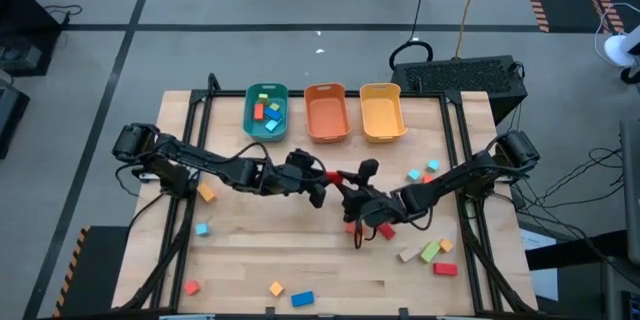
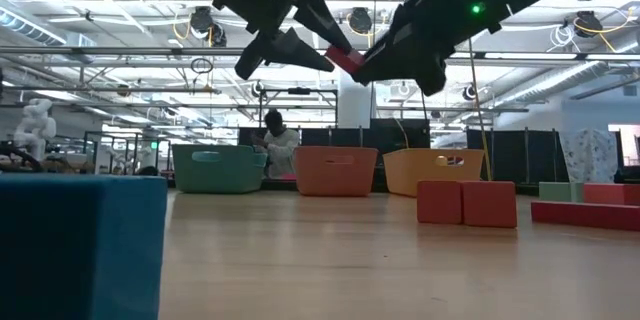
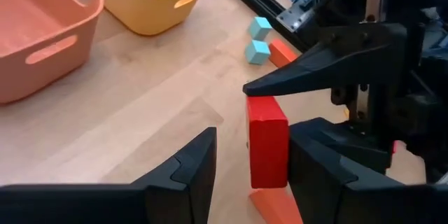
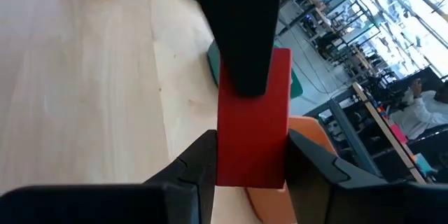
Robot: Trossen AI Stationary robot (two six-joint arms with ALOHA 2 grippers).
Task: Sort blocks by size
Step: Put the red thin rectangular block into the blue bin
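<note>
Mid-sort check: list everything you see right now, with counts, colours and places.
teal bin, orange bin, yellow bin: one each, in a row at the far edge of the table
binned blocks: about four, red, green, blue, in teal bin
held block: 1, red, in the air over mid-table
loose blocks: about fourteen, mixed colours, five on the left, rest on the right
person: 1, light top, behind the bins
right gripper: jaws shut on held block
left gripper: jaws open around it
</note>
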